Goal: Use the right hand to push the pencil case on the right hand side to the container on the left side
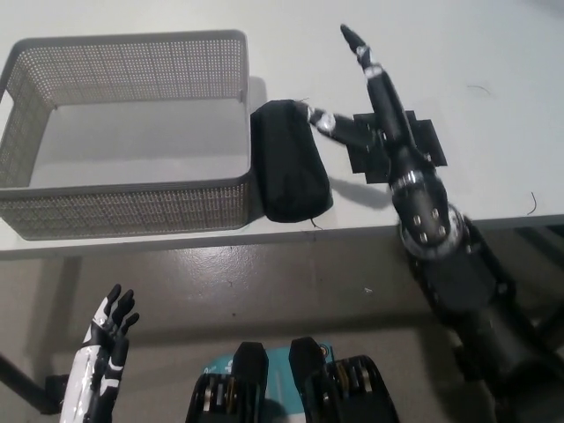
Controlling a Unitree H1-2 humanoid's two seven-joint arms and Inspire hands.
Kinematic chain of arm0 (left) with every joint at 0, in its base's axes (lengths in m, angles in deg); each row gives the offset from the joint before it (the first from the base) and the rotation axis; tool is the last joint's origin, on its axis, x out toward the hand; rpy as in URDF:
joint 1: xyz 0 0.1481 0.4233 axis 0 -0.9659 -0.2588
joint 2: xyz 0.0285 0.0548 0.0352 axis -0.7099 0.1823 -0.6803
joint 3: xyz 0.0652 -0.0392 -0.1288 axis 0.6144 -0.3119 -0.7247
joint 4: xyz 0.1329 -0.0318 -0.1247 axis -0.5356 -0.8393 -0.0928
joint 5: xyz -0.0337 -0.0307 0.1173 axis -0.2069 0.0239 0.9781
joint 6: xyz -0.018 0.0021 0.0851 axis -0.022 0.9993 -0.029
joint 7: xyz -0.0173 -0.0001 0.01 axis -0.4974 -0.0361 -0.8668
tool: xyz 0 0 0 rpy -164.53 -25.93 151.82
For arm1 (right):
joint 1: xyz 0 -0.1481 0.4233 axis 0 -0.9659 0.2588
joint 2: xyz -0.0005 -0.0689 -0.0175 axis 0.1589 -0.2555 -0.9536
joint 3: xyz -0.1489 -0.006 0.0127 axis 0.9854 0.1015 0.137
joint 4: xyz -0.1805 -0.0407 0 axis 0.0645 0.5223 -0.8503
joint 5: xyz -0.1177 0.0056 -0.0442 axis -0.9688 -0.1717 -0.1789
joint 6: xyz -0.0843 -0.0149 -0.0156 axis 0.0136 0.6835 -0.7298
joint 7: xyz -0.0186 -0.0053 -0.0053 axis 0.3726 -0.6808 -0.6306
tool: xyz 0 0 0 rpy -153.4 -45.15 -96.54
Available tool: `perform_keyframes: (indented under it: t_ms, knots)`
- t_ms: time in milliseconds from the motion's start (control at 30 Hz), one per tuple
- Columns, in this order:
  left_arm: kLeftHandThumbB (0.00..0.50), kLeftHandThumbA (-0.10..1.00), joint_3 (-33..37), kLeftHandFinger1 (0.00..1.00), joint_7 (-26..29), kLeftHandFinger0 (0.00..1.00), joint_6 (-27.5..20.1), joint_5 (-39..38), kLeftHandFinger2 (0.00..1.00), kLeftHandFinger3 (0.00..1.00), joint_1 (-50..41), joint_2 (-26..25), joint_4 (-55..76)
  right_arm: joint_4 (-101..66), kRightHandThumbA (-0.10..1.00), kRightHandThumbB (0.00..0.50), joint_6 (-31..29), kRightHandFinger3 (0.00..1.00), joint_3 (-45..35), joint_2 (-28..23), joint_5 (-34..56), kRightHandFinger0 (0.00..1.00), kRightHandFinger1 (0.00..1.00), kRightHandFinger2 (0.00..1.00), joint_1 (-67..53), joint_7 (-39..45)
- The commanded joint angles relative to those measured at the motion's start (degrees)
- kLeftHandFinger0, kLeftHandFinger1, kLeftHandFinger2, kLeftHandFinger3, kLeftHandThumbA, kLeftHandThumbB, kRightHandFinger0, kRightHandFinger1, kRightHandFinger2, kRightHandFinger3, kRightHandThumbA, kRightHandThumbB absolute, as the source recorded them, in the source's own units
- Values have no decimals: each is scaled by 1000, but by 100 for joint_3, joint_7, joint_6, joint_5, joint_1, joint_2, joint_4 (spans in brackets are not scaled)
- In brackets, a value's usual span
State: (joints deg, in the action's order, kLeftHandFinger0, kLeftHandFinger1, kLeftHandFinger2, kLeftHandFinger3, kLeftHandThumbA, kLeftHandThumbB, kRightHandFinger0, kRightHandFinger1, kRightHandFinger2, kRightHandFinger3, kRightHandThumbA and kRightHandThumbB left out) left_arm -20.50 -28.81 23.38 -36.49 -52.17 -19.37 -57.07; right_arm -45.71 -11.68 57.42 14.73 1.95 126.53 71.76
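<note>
A white table (493, 53) fills the upper part of the head view, its front edge running across the middle of the picture. Near the table's left end stands a grey mesh container (132, 211), a rectangular basket with perforated walls, its long front wall close to the table's front edge. The black right arm reaches in from the lower right over the front edge, and the right hand (379, 110) is held flat above the table with its fingers (359, 44) spread, one stretched toward the far edge and another pointing left toward the pencil case (289, 172). The tip of that leftward finger lies at the case's upper right corner; whether it touches cannot be told. The pencil case, a black soft pouch, lies lengthwise against the container's right wall, its near end close to the table's front edge. Under the right hand, just right of the case, a black cross-shaped mat (423, 145) lies flat on the table. The white left hand (104, 348) rests below the table at the lower left, fingers apart and holding nothing.
</note>
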Motion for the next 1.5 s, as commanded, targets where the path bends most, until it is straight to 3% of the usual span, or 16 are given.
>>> perform_keyframes:
  t_ms: [0, 100, 167, 267, 333, 467, 700, 800, 1067, 1333, 1467]
  knots:
    - [264, 872, -73, 1000, -26, 1000, -209, -36, 1000, 1000, 42, -102, 279, -3359, 1000, 362, 558, 1000, -282, -94, 932, 1000, 1000, 1000, -1334, 639]
    - [273, 867, -69, 1000, -42, 1000, -209, -70, 1000, 1000, 58, -106, 280, -4197, 1000, 327, 524, 1000, -249, -176, 952, 1000, 1000, 1000, -1992, 602]
    - [275, 875, -80, 1000, -31, 1000, -209, -54, 1000, 1000, 68, -116, 287, -4897, 1000, 355, 554, 1000, -251, -256, 994, 1000, 1000, 1000, -2553, 594]
    - [271, 875, -104, 1000, -32, 1000, -209, -73, 1000, 1000, 80, -125, 280, -5319, 1000, 347, 404, 1000, -252, -380, 1051, 1000, 1000, 1000, -3016, 620]
    - [269, 863, -100, 1000, -46, 1000, -209, -138, 1000, 1000, 101, -116, 275, -5769, 1000, 381, 413, 1000, -274, -519, 1186, 1000, 1000, 1000, -3504, 653]
    - [269, 867, -88, 1000, -52, 1000, -209, -114, 1000, 1000, 103, -126, 294, -6113, 1000, 359, 86, 1000, -346, -751, 1115, 1000, 1000, 1000, -4172, 651]
    - [256, 880, -98, 1000, -40, 1000, -209, -64, 1000, 1000, 182, -142, 311, -6427, 1000, 425, -124, 1000, -462, -932, 1284, 1000, 1000, 1000, -5180, 576]
    - [250, 879, -114, 1000, -72, 1000, -209, -122, 1000, 1000, 185, -170, 315, -6322, 1000, 377, -216, 1000, -488, -978, 1275, 1000, 1000, 1000, -5448, 610]
    - [253, 904, -130, 1000, -107, 1000, -209, -162, 1000, 1000, 241, -220, 255, -5309, 1000, 346, -563, 1000, -544, -852, 1386, 1000, 1000, 1000, -5504, 899]
    - [239, 925, -256, 1000, -58, 1000, -209, -135, 1000, 1000, 225, -236, 294, -4730, 1000, 378, -387, 1000, -635, -603, 1530, 1000, 1000, 1000, -5166, 1066]
    - [232, 921, -302, 1000, -140, 1000, -209, -226, 1000, 1000, 219, -253, 247, -4587, 1000, 344, -366, 1000, -677, -517, 1487, 1000, 1000, 1000, -5073, 1140]
